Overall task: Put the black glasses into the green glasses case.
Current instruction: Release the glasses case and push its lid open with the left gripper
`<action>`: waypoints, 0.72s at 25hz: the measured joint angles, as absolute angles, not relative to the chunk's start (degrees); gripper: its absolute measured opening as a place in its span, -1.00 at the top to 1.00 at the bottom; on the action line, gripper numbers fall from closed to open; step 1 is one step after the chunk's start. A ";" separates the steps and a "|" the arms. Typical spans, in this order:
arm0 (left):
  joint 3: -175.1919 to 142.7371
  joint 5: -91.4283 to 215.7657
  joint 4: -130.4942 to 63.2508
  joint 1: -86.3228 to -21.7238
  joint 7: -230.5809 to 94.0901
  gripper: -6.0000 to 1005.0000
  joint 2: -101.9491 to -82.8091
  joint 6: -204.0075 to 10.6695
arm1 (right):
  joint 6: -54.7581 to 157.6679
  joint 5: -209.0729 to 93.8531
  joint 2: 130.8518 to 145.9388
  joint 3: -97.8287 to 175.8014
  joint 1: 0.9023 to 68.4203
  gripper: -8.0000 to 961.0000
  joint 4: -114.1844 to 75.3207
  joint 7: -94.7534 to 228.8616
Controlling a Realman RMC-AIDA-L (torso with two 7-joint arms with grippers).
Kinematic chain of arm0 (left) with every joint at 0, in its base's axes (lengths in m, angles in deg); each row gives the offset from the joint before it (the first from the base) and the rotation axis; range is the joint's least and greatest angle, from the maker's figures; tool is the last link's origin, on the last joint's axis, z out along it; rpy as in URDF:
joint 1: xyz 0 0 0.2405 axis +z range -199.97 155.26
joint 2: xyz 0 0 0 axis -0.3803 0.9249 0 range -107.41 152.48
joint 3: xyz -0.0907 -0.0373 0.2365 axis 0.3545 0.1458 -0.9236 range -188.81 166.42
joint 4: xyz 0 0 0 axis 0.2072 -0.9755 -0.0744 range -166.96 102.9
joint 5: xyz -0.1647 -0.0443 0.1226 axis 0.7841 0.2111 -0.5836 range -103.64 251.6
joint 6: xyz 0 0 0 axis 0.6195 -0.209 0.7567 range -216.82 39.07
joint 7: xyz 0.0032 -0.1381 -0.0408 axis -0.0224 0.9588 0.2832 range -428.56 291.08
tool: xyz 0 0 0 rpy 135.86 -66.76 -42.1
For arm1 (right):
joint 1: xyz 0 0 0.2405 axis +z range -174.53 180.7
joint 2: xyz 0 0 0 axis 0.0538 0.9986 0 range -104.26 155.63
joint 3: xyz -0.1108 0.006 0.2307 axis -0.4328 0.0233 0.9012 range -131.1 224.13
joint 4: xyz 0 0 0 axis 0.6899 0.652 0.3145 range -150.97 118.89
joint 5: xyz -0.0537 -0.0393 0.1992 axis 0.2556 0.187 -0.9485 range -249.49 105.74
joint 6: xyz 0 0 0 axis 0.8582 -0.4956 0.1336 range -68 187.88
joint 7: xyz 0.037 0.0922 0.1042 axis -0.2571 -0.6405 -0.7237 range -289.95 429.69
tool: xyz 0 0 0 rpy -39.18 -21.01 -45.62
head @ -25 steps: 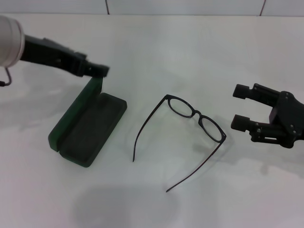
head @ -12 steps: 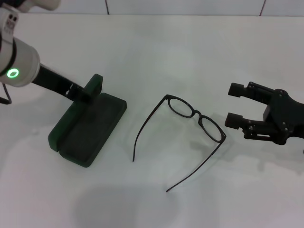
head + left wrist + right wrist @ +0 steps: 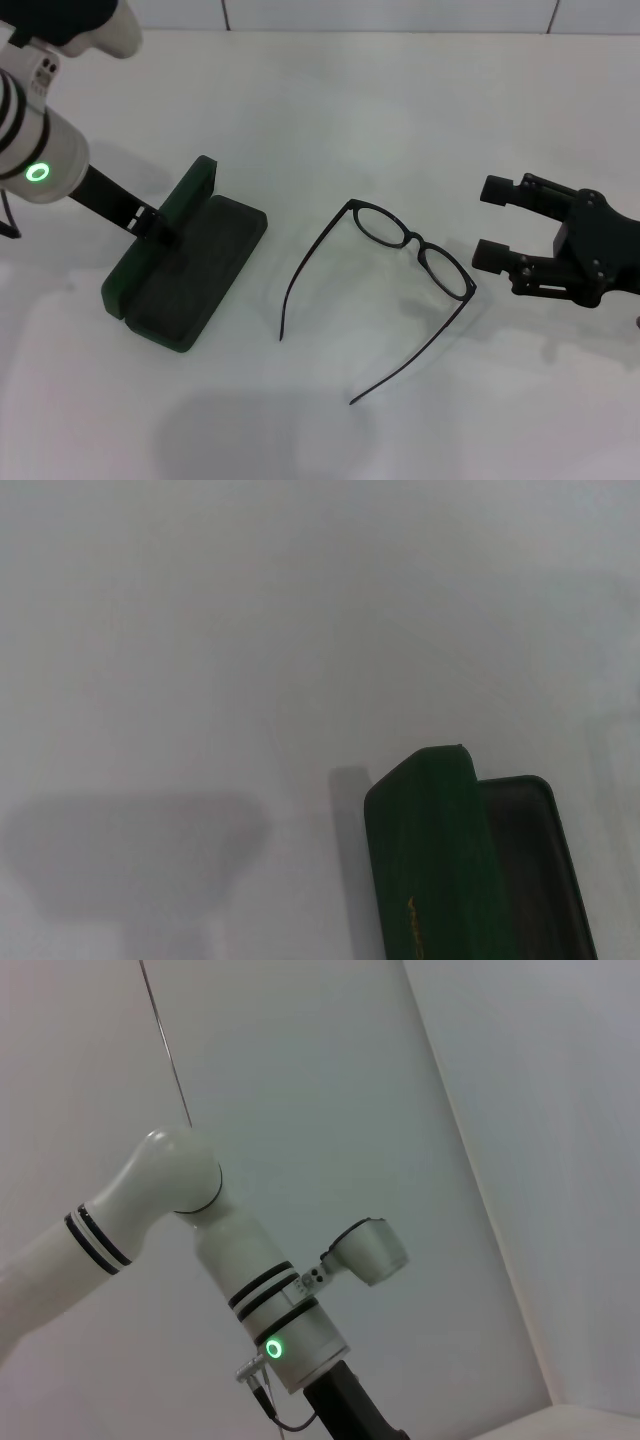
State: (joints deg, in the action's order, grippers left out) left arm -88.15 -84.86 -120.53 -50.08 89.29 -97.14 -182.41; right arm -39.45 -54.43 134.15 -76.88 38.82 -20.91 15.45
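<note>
The green glasses case lies open on the white counter, its lid upright and its dark lining bare. The black glasses, thin-framed with oval lenses and arms spread, lie on the counter beside it. The left gripper sits at the lid; its jaws cannot be made out. The right gripper hovers near the glasses, jaws apart.

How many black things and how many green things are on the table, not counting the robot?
Black: 1, the black glasses
Green: 1, the green glasses case, open
Total: 2
</note>
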 joint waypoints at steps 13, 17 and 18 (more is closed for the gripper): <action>-89.69 -85.02 -118.34 -51.41 88.90 0.18 -97.14 -182.62 | -39.46 -54.57 134.76 -76.88 38.41 -0.82 -20.77 16.20; -89.82 -85.08 -118.43 -51.52 88.86 0.28 -97.11 -182.61 | -39.46 -54.58 134.76 -76.88 38.36 -0.82 -20.78 16.20; -89.82 -85.05 -118.55 -51.53 88.86 0.30 -97.11 -182.60 | -39.46 -54.60 134.76 -76.88 38.34 -0.82 -20.78 16.20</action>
State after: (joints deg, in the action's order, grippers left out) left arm -89.82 -85.05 -118.55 -51.53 88.86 -97.11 -182.60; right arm -39.46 -54.60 134.76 -76.88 38.34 -20.78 16.20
